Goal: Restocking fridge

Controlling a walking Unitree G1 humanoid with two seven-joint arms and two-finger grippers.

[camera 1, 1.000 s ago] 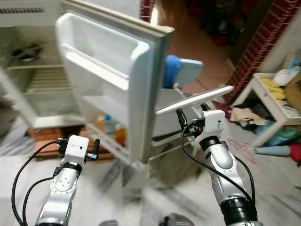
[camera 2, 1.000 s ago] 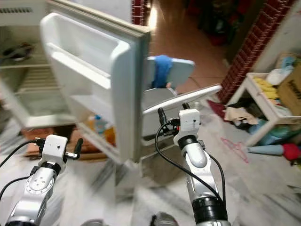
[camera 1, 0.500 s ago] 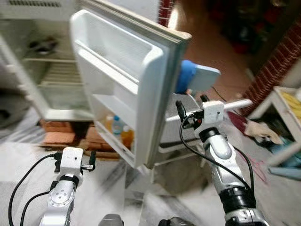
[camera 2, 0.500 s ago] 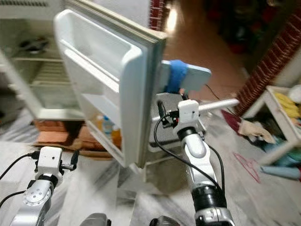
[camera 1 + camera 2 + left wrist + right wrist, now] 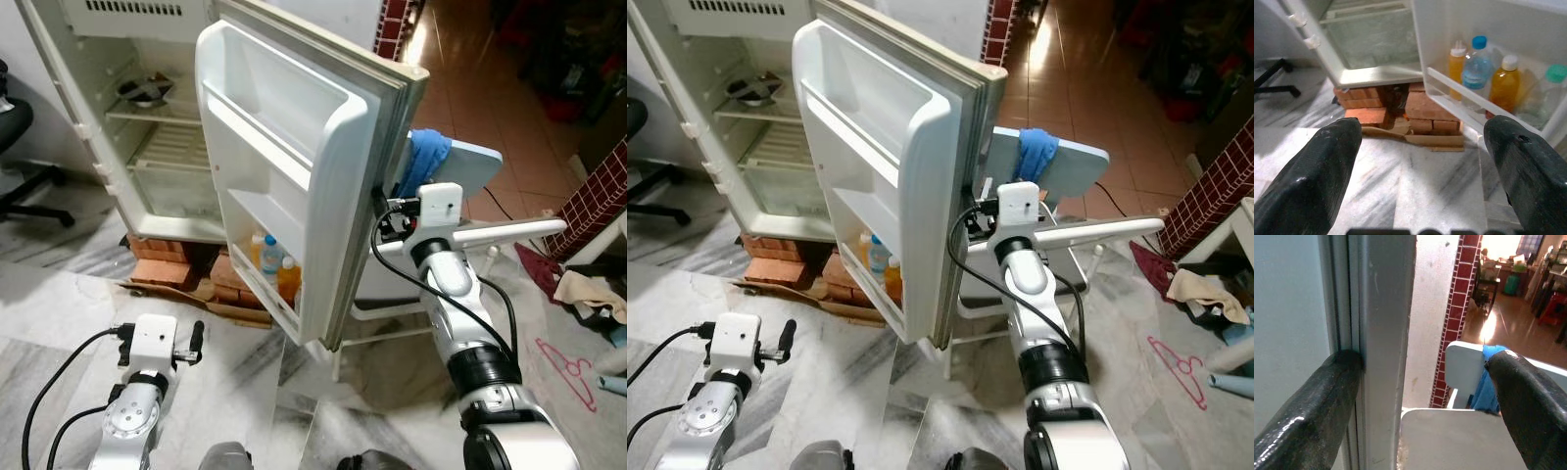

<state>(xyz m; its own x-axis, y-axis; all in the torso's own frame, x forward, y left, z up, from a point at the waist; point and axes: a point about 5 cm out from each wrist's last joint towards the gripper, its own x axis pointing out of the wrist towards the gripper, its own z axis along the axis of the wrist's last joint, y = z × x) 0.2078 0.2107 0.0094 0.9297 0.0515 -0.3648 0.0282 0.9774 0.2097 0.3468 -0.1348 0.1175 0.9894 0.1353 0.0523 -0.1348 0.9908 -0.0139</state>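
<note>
The white fridge [image 5: 147, 147] stands open, its door [image 5: 294, 166] swung out towards me. The door's lowest shelf holds a blue-capped water bottle [image 5: 1476, 66] between two orange bottles [image 5: 1504, 81]. My right gripper [image 5: 1422, 364] is open at the door's outer edge: one finger [image 5: 1312, 406] rests on the door's inner side, the other [image 5: 1528, 401] is clear of it. My left gripper [image 5: 1422, 137] hangs low over the marble floor, open and holding nothing, pointing at the bricks under the fridge.
A white chair [image 5: 470, 162] with a blue cloth [image 5: 426, 162] stands just behind the door. Bricks [image 5: 162, 274] prop up the fridge. A black office chair [image 5: 20, 147] is at the left. A metal bowl [image 5: 142, 91] sits on a fridge shelf. A red hanger [image 5: 568, 357] lies on the floor at the right.
The whole view has shifted and sharpened as I moved. My right gripper has come up against the door's outer edge. My left arm sits lower in the picture.
</note>
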